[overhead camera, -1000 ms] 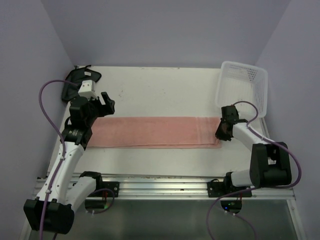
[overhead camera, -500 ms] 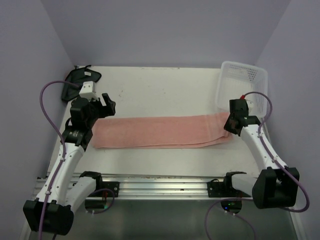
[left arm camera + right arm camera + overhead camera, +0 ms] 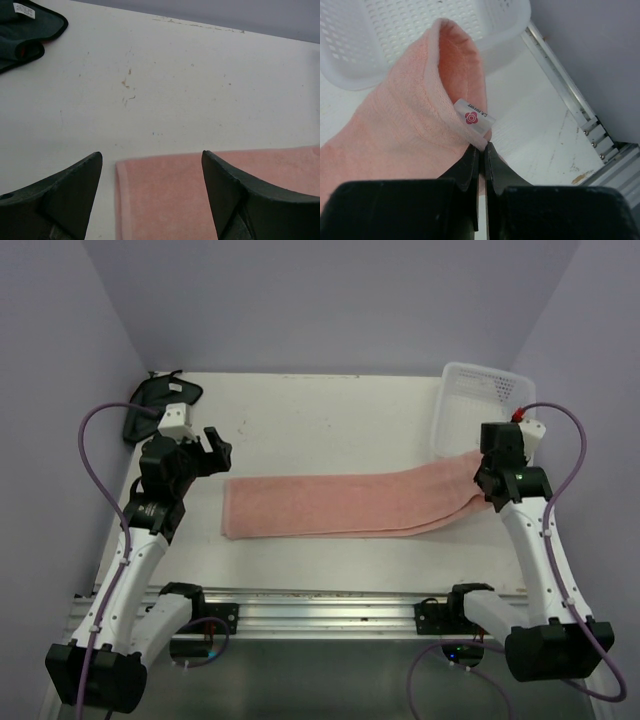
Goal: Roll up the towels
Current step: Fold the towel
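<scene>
The right arm's fingers [image 3: 468,167] are clenched on one short end of the long salmon-pink terry towel [image 3: 330,505]. They pinch its hem just under the small white tag with a red flower mark [image 3: 474,117], and the cloth folds up into a soft hump above them. That end is off the table [image 3: 320,410], beside the near wall of the white perforated plastic basket [image 3: 500,390].

From there the towel slopes down and lies flat, its long axis running left to right across the table between the two arms. Its other short end lies on the table just ahead of the left arm's fingers [image 3: 65,195]. These are spread wide and grasp nothing. In the left wrist view the towel's edge and far corner sit in the gap between them, nearer the left-hand finger, with the cloth running off under the right-hand one.

Any roll has to travel along that long axis, so it would start at one short end. The right arm already has its end, while the left arm is the nearer one to the free end and looks lined up over it.

The smaller blackish cloth with dark trim and a white tag [image 3: 150,405] lies untouched in the far left corner, beyond the left arm and well apart from the pink towel.
</scene>
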Robot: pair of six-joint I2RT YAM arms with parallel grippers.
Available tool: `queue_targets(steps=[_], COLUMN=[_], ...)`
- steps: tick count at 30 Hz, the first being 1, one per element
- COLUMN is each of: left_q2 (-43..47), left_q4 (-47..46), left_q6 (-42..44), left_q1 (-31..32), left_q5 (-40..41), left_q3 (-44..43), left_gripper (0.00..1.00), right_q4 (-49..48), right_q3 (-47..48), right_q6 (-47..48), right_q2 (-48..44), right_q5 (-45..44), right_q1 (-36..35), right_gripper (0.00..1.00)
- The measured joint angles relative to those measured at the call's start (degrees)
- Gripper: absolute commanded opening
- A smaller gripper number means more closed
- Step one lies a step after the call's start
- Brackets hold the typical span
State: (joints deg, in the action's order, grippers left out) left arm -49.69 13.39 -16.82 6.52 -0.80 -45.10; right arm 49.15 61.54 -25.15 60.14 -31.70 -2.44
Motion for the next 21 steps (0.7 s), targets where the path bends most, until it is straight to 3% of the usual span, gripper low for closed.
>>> queue_targets(steps=[10,21], left_q2=[0.00,-0.02], left_q4=[-0.02,-0.02], left_q6=[0.00,0.00], left_q1=[0.28,0.37], left_q5=[-0.04,-0.09], left_q3=[0.00,0.00], left_gripper=[0.85,0.85], right_q4=[2.62,-1.60], right_q3=[7.28,8.66], right_q6=[3.02,2.34], right_q2=[-0.87,0.09], right_q5=[-4.26,18.43], right_q1=[2.03,0.37], right_gripper=[0.00,0.00])
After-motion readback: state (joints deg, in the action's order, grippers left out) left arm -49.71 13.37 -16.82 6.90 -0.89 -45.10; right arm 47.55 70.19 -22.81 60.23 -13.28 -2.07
